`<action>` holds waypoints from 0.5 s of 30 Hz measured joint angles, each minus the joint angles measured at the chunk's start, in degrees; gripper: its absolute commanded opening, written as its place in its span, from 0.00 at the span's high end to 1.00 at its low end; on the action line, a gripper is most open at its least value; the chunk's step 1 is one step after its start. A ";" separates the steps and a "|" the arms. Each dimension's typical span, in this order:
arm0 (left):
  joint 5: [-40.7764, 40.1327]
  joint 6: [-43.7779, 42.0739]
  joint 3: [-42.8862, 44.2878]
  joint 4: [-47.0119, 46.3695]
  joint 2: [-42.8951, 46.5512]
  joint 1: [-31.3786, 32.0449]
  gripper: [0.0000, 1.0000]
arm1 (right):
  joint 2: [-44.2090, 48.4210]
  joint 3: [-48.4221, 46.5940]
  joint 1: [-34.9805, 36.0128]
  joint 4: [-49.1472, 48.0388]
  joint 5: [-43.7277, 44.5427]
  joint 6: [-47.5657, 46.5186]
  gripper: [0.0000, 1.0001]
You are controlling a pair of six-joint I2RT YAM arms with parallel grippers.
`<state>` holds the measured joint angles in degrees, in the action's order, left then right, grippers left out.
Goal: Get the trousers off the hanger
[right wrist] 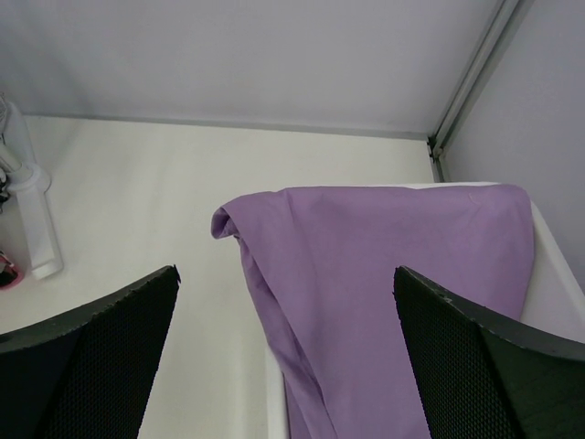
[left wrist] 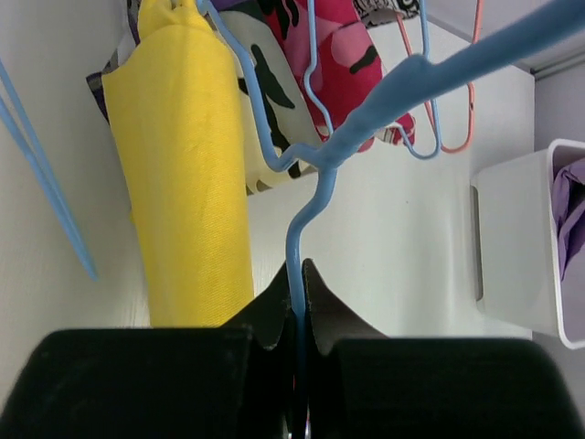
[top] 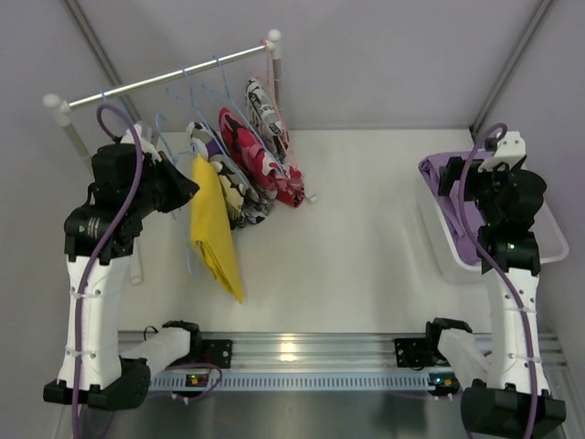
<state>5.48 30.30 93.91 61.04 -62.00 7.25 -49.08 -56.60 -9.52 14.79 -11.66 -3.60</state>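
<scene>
The yellow trousers [top: 213, 226] hang on a blue hanger [left wrist: 315, 174] at the left of the rail [top: 169, 77]; they also show in the left wrist view [left wrist: 187, 174]. My left gripper [left wrist: 299, 274] is shut on that blue hanger's wire, just left of the yellow cloth in the top view [top: 183, 187]. Black-and-white print trousers [top: 239, 194] and pink-red print trousers [top: 259, 160] hang further right. The lilac-purple trousers [right wrist: 384, 293] lie draped over the rim of the white bin [top: 439, 240]. My right gripper [right wrist: 283, 302] is open and empty above them.
The rail's white posts stand at the back left [top: 62, 114] and back centre [top: 274, 55]. Empty blue hangers [top: 187, 87] and a coral hanger [left wrist: 457, 110] hang on the rail. The white bin [left wrist: 516, 247] sits at the table's right side, near the right wall.
</scene>
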 measured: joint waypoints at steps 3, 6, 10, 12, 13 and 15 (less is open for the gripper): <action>1.97 -0.15 -1.57 0.70 2.91 -0.02 1.00 | 1.97 0.00 0.00 0.74 0.11 -0.55 0.00; 4.28 -0.26 -3.50 1.14 6.40 -0.02 1.00 | 3.82 0.72 0.00 1.14 0.66 -1.49 0.00; 7.61 -0.44 -6.47 3.93 11.54 0.00 1.00 | 5.55 1.90 0.00 2.03 1.44 -2.56 0.01; 9.31 -0.52 -7.19 5.92 13.60 -0.02 1.00 | 6.03 2.27 0.00 2.43 1.68 -2.84 0.00; 10.23 -0.57 -7.34 6.93 14.49 -0.02 1.00 | 6.36 2.45 0.00 2.80 1.79 -2.89 0.01; 12.50 -0.63 -7.34 8.48 15.82 -0.02 1.00 | 6.88 2.64 0.00 3.50 2.14 -2.91 0.00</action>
<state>17.98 29.67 86.56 69.52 -46.17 7.22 -42.19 -53.95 -9.52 18.28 -9.52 -6.50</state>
